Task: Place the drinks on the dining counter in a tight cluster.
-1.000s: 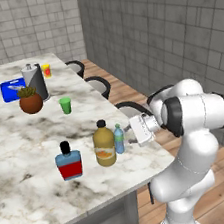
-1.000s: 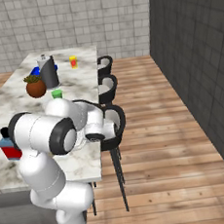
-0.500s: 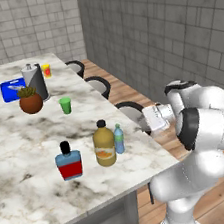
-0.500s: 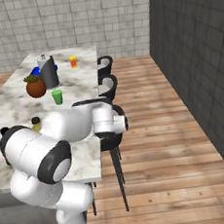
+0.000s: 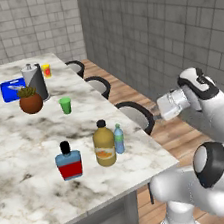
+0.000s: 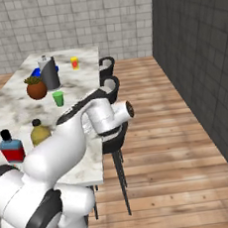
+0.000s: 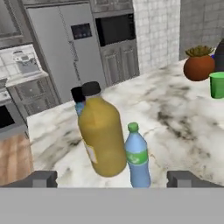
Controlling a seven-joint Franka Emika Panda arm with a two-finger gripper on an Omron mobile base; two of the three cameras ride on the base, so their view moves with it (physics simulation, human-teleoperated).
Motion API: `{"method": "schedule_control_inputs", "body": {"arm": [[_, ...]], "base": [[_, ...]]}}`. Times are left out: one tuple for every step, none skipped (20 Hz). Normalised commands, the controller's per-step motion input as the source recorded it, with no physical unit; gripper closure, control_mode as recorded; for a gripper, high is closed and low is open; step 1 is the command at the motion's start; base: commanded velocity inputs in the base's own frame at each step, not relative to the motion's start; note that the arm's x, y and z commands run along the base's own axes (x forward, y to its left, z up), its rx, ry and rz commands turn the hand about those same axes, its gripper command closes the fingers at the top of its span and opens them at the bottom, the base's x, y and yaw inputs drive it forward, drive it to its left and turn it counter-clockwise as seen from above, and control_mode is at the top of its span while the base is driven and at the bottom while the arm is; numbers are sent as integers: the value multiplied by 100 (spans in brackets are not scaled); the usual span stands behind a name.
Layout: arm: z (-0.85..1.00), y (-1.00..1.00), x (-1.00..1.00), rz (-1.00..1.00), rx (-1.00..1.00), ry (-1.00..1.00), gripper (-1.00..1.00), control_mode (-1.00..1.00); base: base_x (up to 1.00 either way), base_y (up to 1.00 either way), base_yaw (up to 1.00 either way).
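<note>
With gripper [image 7: 112, 178] spread wide and empty off the dining counter [image 5: 20, 162] edge, best approached level toward the blue flask [image 5: 69, 161], standing apart from the amber bottle [image 5: 104, 146] and slim bottle [image 5: 119, 139], for nudging closer.

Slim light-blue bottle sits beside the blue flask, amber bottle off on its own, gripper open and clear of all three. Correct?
Not quite. In the left base view the slim light-blue bottle stands right beside the amber bottle; the blue flask is the one set apart, on the amber bottle's other side. The rest holds: the gripper is open and clear of all three.
</note>
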Motion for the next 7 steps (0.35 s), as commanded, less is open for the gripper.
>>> {"method": "schedule_control_inputs", "body": {"arm": [[49, -2, -8, -17, -30, 31, -100, -100], [43, 0, 0, -17, -32, 37, -100, -100], [33, 0, 0, -18, -33, 40, -100, -100], [31, 0, 0, -18, -34, 43, -100, -100], [26, 0, 0, -19, -34, 45, -100, -100], [26, 0, 0, -19, -35, 49, -100, -100], [27, 0, 0, -21, -35, 51, -100, -100]], "base": [[0, 0, 0], [0, 0, 0], [0, 0, 0], [0, 0, 0], [0, 0, 0], [0, 0, 0], [0, 0, 0]]}}
